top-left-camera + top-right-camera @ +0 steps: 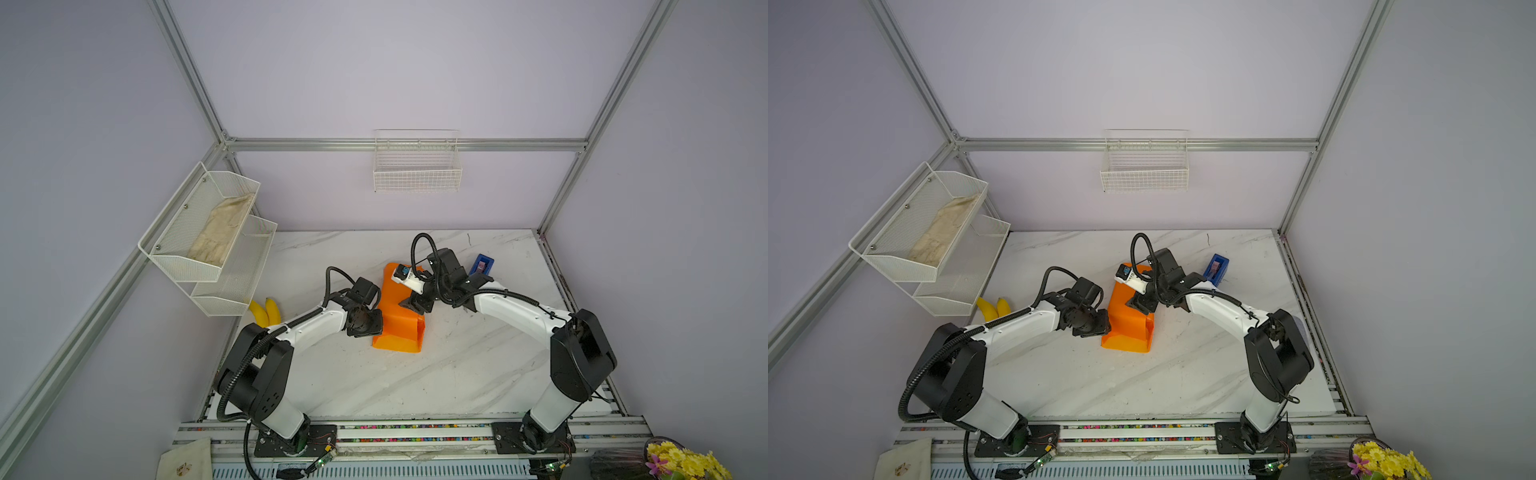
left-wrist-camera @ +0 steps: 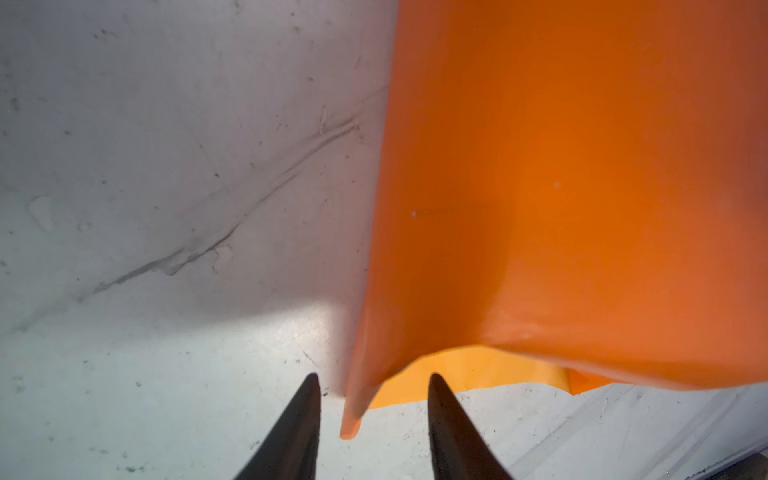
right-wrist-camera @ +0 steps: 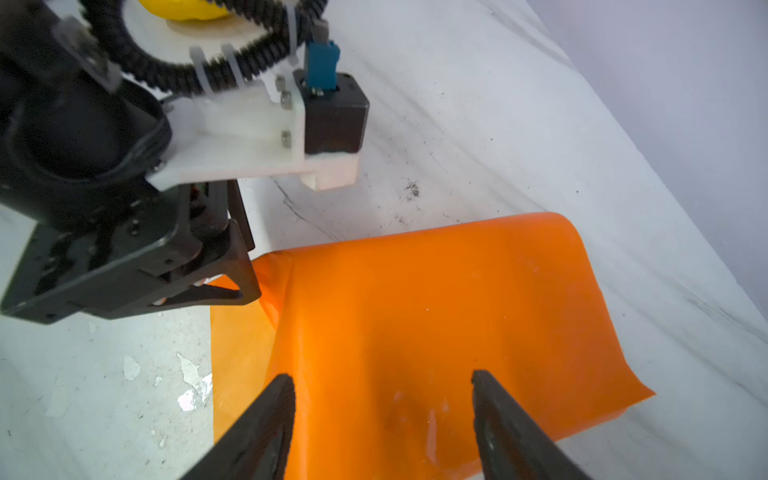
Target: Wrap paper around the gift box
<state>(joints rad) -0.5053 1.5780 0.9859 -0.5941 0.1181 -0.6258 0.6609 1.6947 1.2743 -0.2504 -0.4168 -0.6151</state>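
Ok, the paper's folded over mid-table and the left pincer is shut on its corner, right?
No. In the left wrist view the left pincer is open, jaws apart either side of a corner of the paper. Rest holds.

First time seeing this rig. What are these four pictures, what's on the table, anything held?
Two robot arms, left and right, stand on a rail at the near edge of a marble table; each ends in a two-fingered claw. Two pictures come from one overhead stereo camera, so they look nearly alike. The other two come from cameras on the wrists, looking along the fingers. On the table lies an orange paper, folded over into a loose hump, a blue tape dispenser farther back on the right, and two bananas at the left edge. The left claw is open; a paper corner hangs between its fingers, unpinched. The right claw is open over the paper. Nothing is held. No box shows in any view.
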